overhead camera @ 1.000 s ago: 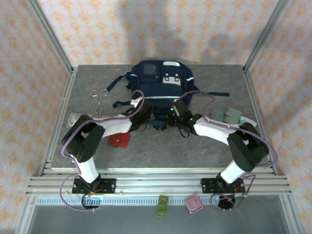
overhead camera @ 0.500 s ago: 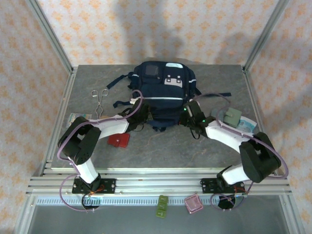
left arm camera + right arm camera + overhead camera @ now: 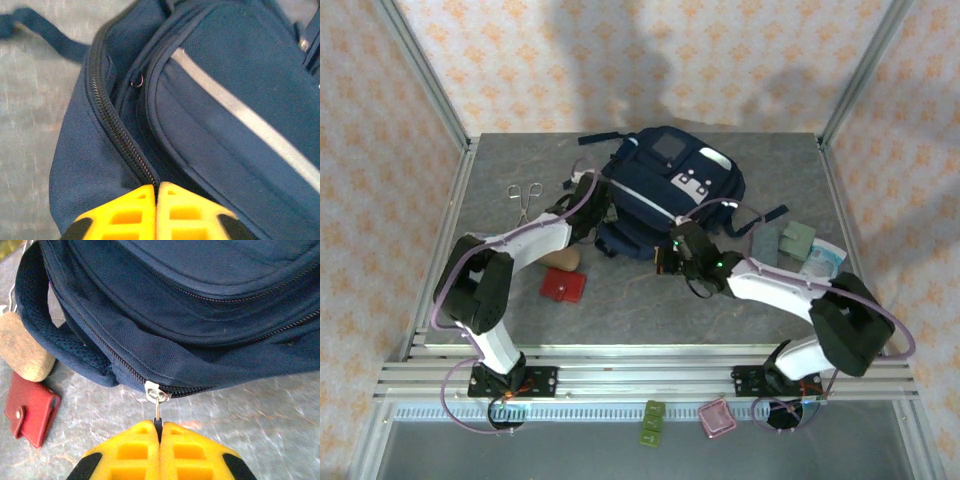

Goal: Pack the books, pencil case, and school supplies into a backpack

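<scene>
Pinching the zipper pull, our right fingers hold the backpack, upper centre of frame; our left fingers sit nearly shut at its seam. The pull could slip if we yank.

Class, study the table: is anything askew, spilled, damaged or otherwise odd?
The backpack lies askew, turned diagonally to the table edges, a strap trailing at its far left. The right gripper pinches its zip pull, so this looks like handling; no damage or spill shows.
</scene>
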Available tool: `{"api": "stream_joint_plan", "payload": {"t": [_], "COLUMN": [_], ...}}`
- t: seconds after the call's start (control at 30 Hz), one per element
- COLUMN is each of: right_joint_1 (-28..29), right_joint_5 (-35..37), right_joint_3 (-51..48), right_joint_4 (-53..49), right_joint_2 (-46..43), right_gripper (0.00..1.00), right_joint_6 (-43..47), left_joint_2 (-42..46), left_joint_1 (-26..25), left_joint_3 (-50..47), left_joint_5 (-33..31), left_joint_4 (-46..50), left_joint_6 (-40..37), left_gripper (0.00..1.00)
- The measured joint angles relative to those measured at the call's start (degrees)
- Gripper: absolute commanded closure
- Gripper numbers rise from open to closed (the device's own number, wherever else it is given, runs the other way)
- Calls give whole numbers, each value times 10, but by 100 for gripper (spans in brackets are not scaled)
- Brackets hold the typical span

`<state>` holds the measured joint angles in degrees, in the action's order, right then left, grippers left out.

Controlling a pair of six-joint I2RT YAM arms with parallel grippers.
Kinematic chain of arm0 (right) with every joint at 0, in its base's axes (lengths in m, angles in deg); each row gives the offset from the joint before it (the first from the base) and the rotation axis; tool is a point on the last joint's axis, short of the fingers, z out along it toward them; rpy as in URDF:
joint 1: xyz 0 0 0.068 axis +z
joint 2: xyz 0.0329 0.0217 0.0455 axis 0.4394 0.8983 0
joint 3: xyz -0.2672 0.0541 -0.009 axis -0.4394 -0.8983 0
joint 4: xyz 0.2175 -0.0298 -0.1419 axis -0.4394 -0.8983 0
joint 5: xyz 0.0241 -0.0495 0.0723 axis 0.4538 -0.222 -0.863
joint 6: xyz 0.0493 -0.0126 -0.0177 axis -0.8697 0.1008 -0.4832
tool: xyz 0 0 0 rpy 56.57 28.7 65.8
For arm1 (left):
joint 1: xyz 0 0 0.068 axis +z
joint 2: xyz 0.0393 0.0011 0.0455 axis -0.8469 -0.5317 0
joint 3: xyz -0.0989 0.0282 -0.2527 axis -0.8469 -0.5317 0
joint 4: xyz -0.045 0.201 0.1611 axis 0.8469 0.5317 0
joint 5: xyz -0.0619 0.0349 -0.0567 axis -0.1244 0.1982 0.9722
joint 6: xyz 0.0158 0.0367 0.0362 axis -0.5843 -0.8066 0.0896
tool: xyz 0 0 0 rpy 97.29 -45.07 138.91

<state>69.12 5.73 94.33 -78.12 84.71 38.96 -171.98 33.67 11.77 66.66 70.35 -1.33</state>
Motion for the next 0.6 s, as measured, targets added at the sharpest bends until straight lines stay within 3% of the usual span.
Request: {"api": "stream_joint_plan", "payload": {"t": [0.13,0.47,0.6], "right_joint_1": [0,0,0], "right_joint_5": [-5,-7,-9], "right_joint_3": [33,34,34], "right_joint_4": [19,43,51], "right_joint_2": [52,66,73], "right_gripper": [100,100,100], "right_joint_6": [-7,-15,-15], "left_joint_2": [-1,92,95], "left_joint_1": [1,-67,-86], "left_joint_3": [23,-137,-167], "left_joint_5": [4,40,57], "left_joint_4": [-14,-29,-54], "left_joint_6": [2,84,129], "left_gripper": [42,24,23]}}
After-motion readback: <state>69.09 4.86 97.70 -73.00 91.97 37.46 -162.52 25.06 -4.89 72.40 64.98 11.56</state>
